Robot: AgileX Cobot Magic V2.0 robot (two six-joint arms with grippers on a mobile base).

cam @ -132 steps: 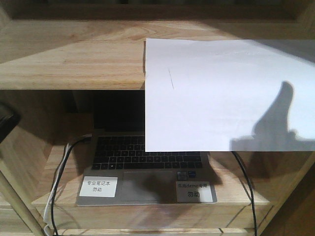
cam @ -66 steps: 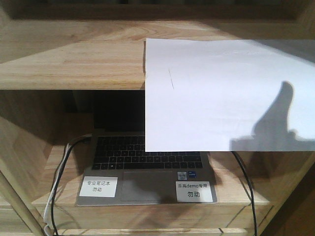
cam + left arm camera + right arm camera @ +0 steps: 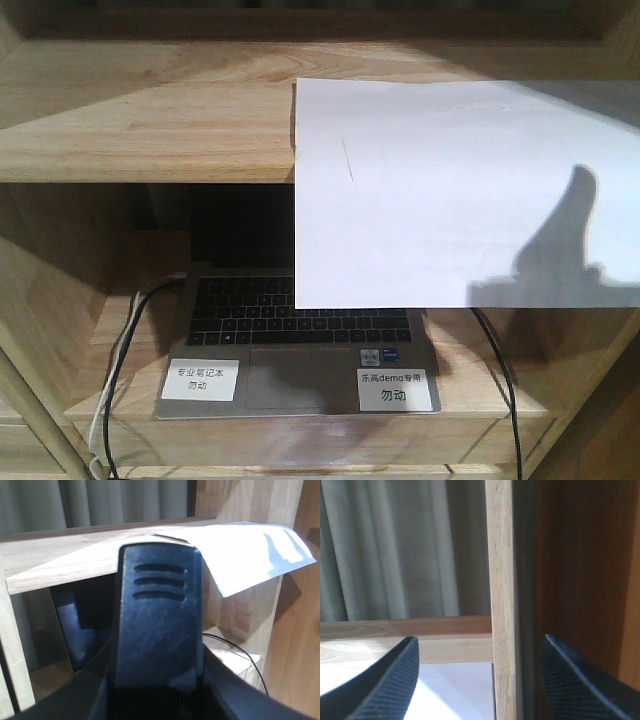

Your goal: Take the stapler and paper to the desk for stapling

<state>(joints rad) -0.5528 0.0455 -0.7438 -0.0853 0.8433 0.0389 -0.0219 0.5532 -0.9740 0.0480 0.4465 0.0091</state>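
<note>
Wooden shelf unit (image 3: 140,120), front view. The upper board carries the paper (image 3: 450,190), a white sheet lying flat at the right, its near half overhanging the board's front edge and hiding part of the open laptop (image 3: 300,340) on the lower board. A gripper-shaped shadow falls on the sheet's lower right corner.

Right gripper (image 3: 480,675): fingers spread wide and holding nothing. It sits at the shelf's right upright, with the sheet visible just below and between the fingers.

Left gripper (image 3: 156,695): back from the shelf and facing it, seemingly clamped on the stapler (image 3: 157,620), a black ribbed body filling the middle of the wrist view; its orange end is not visible.

Smaller items: two dark cables (image 3: 120,340) beside the laptop, two white labels (image 3: 203,379) on its palm rest, and a short pencil line (image 3: 348,160) on the sheet.

Step in hand, as judged: stapler secured, paper pickup pending. The desk appears in no view. The next move calls for the right fingers to close on the overhanging edge, one above and one below, then draw the sheet clear without creasing it.
</note>
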